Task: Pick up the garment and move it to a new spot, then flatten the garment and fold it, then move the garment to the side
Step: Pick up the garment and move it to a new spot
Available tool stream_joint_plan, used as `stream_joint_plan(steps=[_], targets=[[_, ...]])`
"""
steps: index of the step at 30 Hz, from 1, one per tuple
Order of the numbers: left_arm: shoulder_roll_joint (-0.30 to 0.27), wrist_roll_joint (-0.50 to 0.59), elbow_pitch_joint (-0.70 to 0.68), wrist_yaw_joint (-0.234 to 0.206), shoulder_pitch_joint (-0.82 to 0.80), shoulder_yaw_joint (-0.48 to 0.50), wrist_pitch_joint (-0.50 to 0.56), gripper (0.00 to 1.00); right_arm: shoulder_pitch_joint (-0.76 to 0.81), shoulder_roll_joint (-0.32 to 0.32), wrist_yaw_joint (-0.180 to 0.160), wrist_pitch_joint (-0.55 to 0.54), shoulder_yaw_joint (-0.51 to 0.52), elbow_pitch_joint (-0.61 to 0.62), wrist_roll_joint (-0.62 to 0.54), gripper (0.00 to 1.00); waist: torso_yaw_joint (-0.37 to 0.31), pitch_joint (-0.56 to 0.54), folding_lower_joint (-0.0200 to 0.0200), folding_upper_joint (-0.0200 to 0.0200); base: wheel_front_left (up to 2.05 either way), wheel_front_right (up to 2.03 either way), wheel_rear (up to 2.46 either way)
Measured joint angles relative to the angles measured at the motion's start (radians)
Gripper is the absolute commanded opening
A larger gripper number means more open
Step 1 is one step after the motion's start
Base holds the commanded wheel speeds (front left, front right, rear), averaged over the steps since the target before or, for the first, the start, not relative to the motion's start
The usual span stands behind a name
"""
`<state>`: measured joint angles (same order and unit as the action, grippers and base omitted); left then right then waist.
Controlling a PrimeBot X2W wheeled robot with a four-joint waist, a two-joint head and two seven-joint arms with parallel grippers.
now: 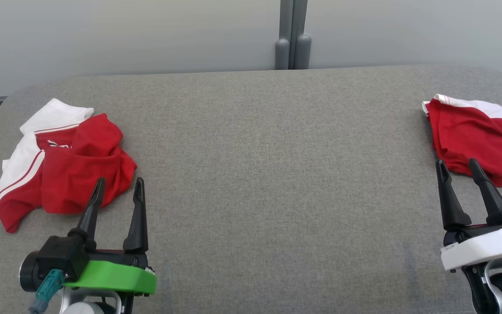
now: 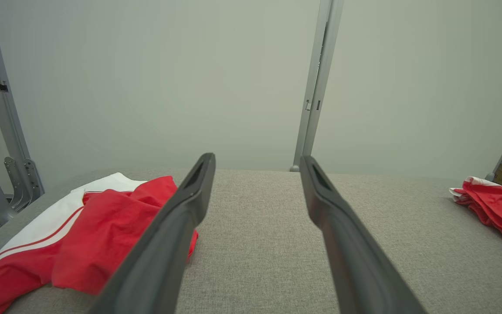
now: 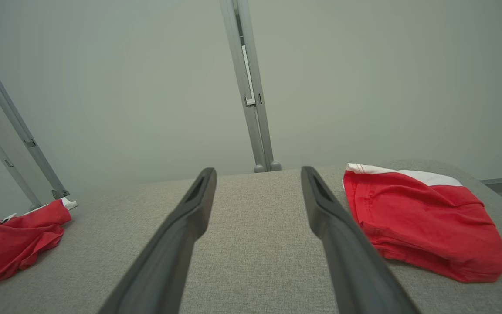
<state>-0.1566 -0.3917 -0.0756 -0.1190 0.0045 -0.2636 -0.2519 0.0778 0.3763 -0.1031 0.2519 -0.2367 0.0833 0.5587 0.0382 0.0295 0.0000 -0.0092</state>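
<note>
With the left pincer [image 1: 119, 181] and right pincer [image 1: 456, 162] both gaping and empty, the crumpled red-and-white garment [image 1: 72, 170] lies at the counter's [image 1: 277, 174] left end, where pinching one loose layer might drag it up bunched.

1. The desk [image 1: 251, 183] is covered in grey woven cloth, matt, with a coarse weave.
2. The garment on the left [image 1: 72, 179] is soft red and white cloth, matt and creased.
3. The garment on the right [image 1: 473, 135] is the same matt red cloth with a white band.
4. The left hand [image 1: 120, 181] has dark matt plastic fingers [image 1: 137, 218] on smooth green plastic with a slight sheen.
5. The right hand [image 1: 456, 162] sits on smooth white plastic.
6. The wall panels [image 1: 124, 35] look smooth and matt, and the post [image 1: 292, 35] looks like grey metal.
</note>
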Motion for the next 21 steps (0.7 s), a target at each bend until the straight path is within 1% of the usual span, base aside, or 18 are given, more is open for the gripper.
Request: stream_joint_plan(steps=[11,21], targets=[[0.008,0.007,-0.001,0.005,0.002,-0.001,0.0,1.0,0.02,-0.005,0.0,0.0,0.02,0.031,-0.014,1.0,0.008,0.009,0.0,0.0,0.0,0.0,0.0],[0.015,0.011,0.015,0.009,0.002,-0.004,0.0,1.0,0.052,-0.011,0.009,0.0,0.024,0.052,-0.019,1.0,0.053,0.008,0.0,0.0,0.0,0.0,0.0]])
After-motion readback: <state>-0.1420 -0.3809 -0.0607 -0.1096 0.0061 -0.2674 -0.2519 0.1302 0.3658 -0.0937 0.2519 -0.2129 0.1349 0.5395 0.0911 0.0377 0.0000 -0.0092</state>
